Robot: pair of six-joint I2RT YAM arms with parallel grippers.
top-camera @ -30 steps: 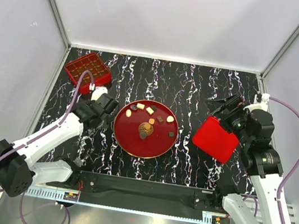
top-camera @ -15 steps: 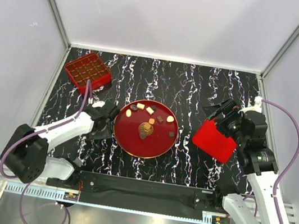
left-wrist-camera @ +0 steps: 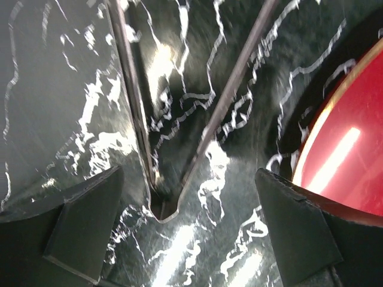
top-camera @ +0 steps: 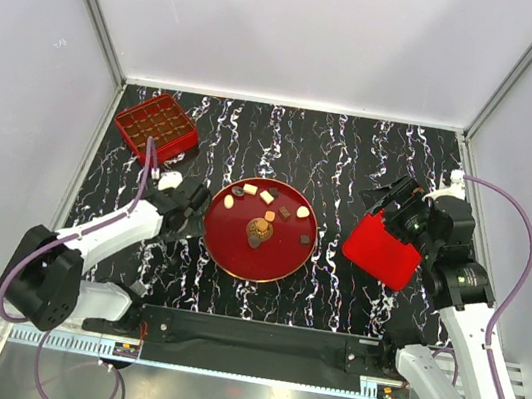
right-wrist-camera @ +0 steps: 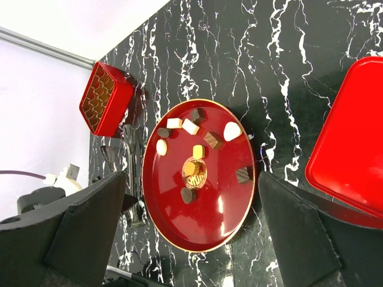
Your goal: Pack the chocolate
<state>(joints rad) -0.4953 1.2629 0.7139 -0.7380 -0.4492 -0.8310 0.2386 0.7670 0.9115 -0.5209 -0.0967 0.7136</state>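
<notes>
Glossy gold-rimmed red plate (right-wrist-camera: 203,221) carries square and oval chocolates (right-wrist-camera: 212,140); left pincer (left-wrist-camera: 191,230), at its nine o'clock, and right pincer (right-wrist-camera: 191,233) gape.

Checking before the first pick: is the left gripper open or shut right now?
Open. The left gripper has its fingers wide apart, touching nothing; metal tongs lie between them.

We see a black marble table (top-camera: 353,163) veined white. A red plate (top-camera: 227,254) sits at its centre, a red compartment box (top-camera: 156,127) at ten o'clock, a red lid (top-camera: 383,246) at three, and metal tongs (left-wrist-camera: 228,92) just beside the plate at nine.
</notes>
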